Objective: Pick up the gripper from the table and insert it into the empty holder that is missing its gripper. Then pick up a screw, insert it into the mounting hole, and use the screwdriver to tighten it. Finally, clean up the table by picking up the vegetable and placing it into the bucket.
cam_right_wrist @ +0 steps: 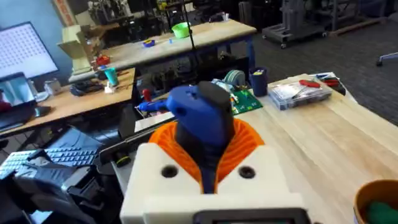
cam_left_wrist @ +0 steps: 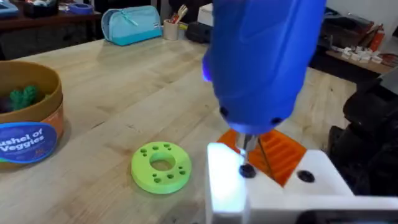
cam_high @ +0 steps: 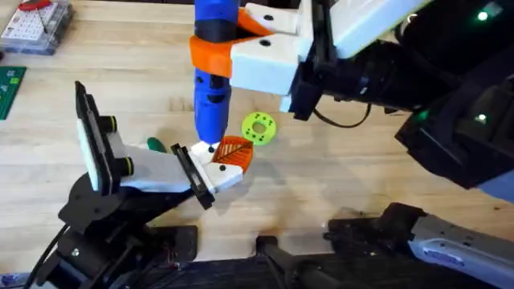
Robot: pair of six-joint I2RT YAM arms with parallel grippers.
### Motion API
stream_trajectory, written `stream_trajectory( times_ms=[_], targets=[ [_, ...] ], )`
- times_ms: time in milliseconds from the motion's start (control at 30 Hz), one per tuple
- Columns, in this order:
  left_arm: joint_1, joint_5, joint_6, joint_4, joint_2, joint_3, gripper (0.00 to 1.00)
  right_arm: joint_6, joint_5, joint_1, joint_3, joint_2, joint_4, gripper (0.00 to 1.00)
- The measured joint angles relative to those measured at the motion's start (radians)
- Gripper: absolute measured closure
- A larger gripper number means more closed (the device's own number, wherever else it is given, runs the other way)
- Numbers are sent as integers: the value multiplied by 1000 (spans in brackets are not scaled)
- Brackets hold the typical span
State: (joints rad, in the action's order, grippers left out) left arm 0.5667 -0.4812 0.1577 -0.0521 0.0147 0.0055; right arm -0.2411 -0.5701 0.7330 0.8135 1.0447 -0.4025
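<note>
The blue pen-shaped electric screwdriver (cam_high: 214,72) stands upright, its thin metal bit down on a dark screw head in the small white wedge-shaped plastic gripper (cam_high: 223,164) with the orange ribbed pad. That part sits against the black flat plate of the white boxy holder (cam_high: 157,170), near the centre of the light wooden butcher-block table (cam_high: 337,172). The right gripper (cam_right_wrist: 208,165), white with orange pads, is clamped around the screwdriver's body. A green perforated plastic disc (cam_high: 259,128) lies at two o'clock of the wedge, just beside it. In the left wrist view, the round tan bucket (cam_left_wrist: 37,134) with a blue label band holds something green. The left gripper is shut.
</note>
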Motion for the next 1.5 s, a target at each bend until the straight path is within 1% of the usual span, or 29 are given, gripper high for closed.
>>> stream_trajectory(
  times_ms=[267,567,800,1100,1500],
  targets=[
    [0,-1,4,-1,0,0,983,19,3,0,0,0,37,939],
    [0,-1,5,-1,2,0,983,25,4,0,0,0,39,941],
    [0,0,4,-1,2,0,983,25,3,0,0,-1,-1,939],
    [0,0,4,0,2,0,983,20,0,0,0,-43,-12,940],
    [0,0,4,0,2,0,983,-29,-1,0,0,1,0,940]
  ],
)
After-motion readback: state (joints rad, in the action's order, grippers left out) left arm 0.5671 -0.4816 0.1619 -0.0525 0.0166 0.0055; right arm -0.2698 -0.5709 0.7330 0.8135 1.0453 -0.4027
